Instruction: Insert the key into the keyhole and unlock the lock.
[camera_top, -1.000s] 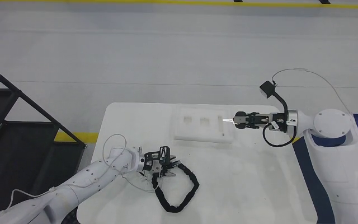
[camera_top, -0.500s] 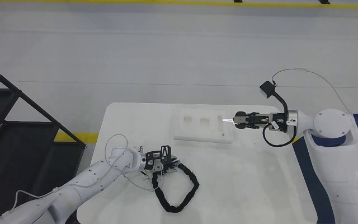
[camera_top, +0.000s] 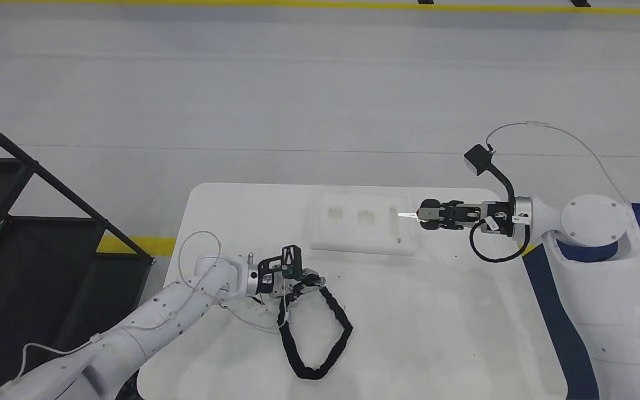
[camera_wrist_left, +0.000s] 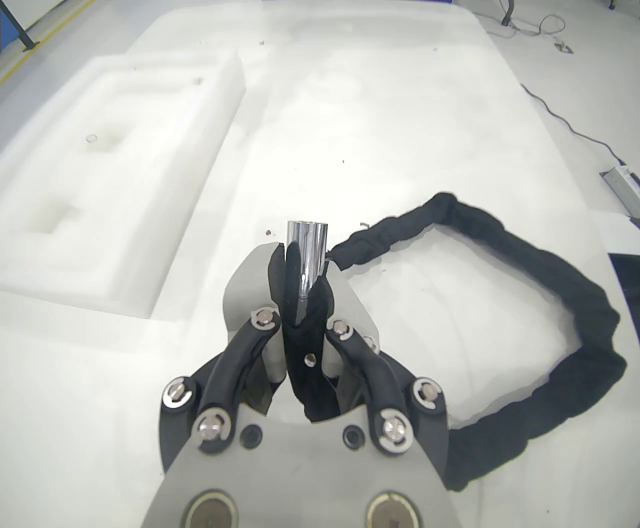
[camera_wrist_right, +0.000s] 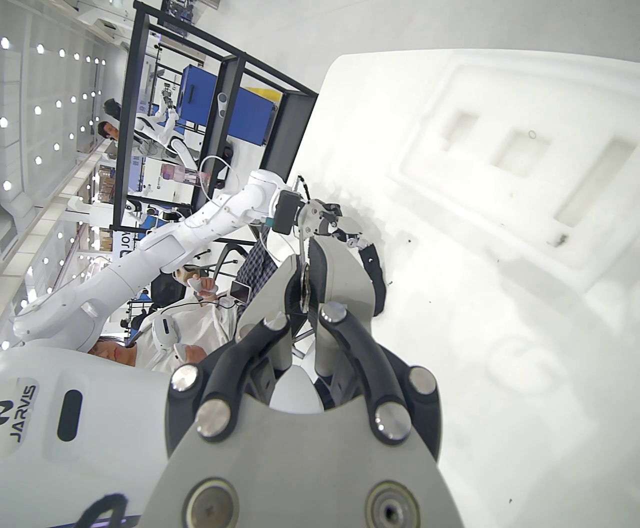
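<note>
So far only the grasps are done — left gripper clamps the chain lock's chrome cylinder, its end jutting ahead; right gripper pinches the key, well apart. Inserting and turning remain.

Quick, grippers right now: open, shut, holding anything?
Left gripper: shut on the lock's chrome cylinder.
Right gripper: shut on the key.

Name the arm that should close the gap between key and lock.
Left, probably. The right gripper holds the key in the air above the foam tray, keeping still. The left gripper holds the lock, whose chain trails on the table.
</note>
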